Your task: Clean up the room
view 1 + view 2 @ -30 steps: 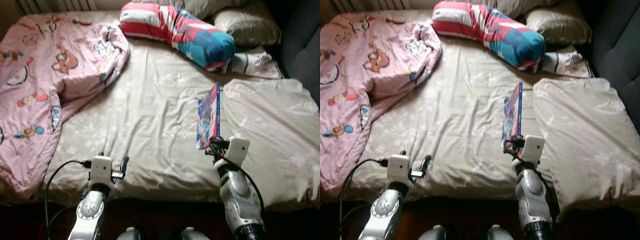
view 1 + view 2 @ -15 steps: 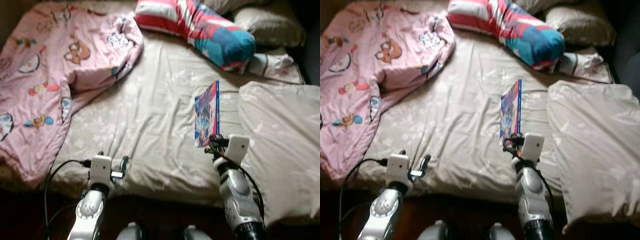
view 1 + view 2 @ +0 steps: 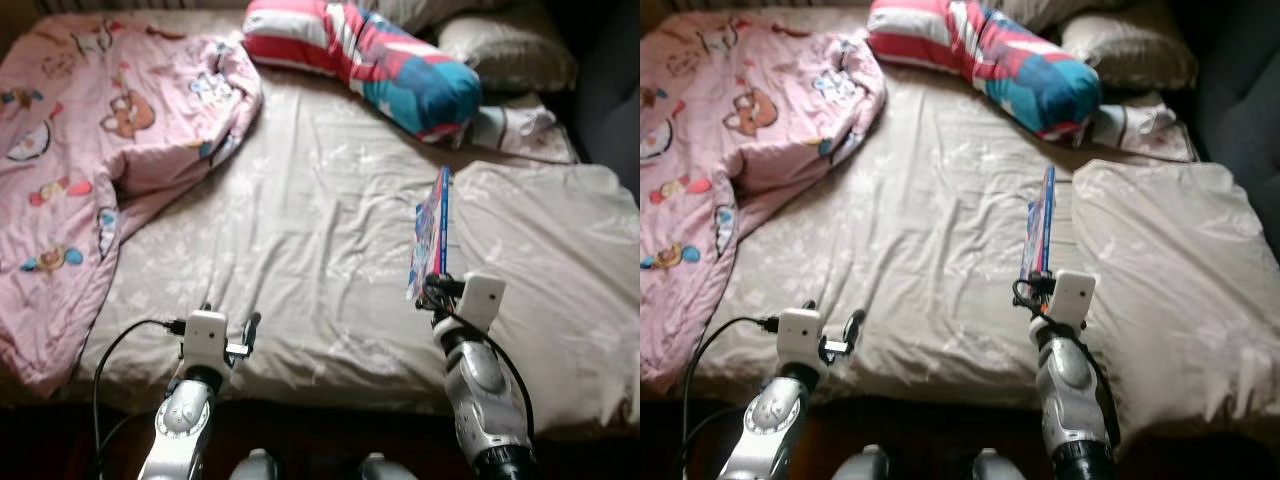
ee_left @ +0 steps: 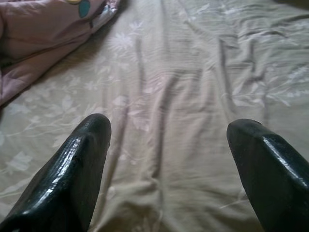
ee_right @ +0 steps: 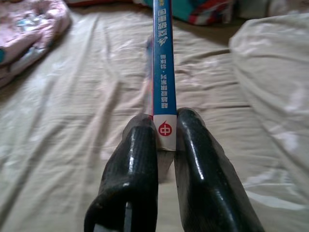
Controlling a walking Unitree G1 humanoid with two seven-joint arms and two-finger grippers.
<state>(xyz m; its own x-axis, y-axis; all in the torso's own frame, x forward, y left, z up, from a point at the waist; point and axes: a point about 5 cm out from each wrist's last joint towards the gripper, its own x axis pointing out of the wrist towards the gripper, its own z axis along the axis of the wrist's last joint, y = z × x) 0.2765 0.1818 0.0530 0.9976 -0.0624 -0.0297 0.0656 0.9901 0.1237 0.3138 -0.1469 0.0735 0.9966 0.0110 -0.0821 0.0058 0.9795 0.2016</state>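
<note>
Right gripper [image 5: 166, 140]: clamped on the near end of a thin book [image 3: 432, 232], fingers [image 5: 137, 159] pressing either side of its blue spine; near right of the scene, at the bed's near edge.
Left gripper [image 4: 166, 145]: fingers spread wide, holding nothing; hovers over bare sheet at the near left.
Bed [image 3: 310, 230]: beige sheet with faint floral print, creased; carries everything below except the book.
Pink blanket [image 3: 90, 150]: cartoon print, heaped over the far left, spilling down the left side.
Beige duvet [image 3: 560, 270]: bunched on the right, just beside the book.
Striped bolster [image 3: 370, 60]: red, white and teal; far centre, with plain pillows [image 3: 505, 50] behind it to the far right.
Book: task's item; hangs from the right gripper, spine up, wholly clear of the sheet, between bare sheet and duvet.
Writing: white characters run along the spine and a red round mark sits at its near end; too small to read with certainty.
Risk: grip is at one end only, so the thin book may pivot or slip out in a swing; the loose pages could fan open and catch on the duvet.
</note>
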